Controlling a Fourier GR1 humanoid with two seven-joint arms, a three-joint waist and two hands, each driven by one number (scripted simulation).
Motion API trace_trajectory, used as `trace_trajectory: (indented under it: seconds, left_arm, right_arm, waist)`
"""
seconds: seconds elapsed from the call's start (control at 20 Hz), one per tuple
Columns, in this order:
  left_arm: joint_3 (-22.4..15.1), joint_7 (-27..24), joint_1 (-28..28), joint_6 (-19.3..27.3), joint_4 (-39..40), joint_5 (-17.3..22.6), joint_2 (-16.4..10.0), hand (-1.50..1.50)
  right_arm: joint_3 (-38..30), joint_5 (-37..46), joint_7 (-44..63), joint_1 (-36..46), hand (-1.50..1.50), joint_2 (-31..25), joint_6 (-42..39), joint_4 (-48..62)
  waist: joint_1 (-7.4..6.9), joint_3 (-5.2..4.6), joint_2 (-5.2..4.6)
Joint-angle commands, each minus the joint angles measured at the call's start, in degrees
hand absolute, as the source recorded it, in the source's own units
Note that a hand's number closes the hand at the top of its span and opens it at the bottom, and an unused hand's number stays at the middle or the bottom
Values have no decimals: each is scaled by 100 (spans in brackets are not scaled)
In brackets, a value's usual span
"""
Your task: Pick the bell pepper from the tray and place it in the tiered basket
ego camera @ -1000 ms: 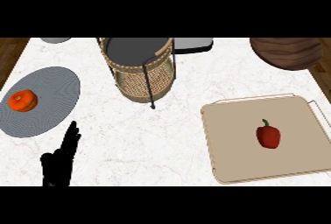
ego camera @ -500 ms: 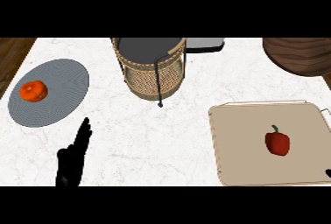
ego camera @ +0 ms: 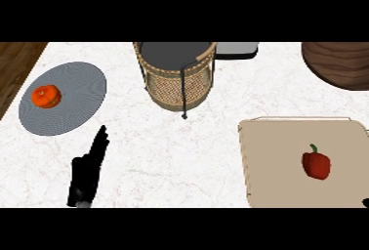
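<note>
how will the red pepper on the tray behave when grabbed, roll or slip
The bell pepper looks rounded and lies on its side on the flat tray, so a nudge may well roll it. Its skin looks smooth, so it could slip in a grasp. The thin stem probably gives little to hold.

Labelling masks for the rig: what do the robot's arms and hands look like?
Left hand: plain black, slim, with a grey sliver of forearm at its base. No cables or markings show. Right hand: only a black tip at the lower right edge.
</note>
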State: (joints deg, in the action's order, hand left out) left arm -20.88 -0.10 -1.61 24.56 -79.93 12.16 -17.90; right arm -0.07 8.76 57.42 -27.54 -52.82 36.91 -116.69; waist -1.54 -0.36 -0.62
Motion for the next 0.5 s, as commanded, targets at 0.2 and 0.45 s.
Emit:
trace_trajectory:
  seconds: [0.2, 0.45]
  left_arm:
    - [183, -181, 59, -272, 214, 65, 44, 0]
    - [156, -106, -129, -318, 5, 43, -62, 0]
  right_arm:
    - [859, 1278, 2184, 1507, -150, 64, -667, 291]
    - [1336, 1528, 2768, 1719, -150, 296, -1369, 406]
  waist:
    - [-23, 22, 21]
    - [-79, 14, 26]
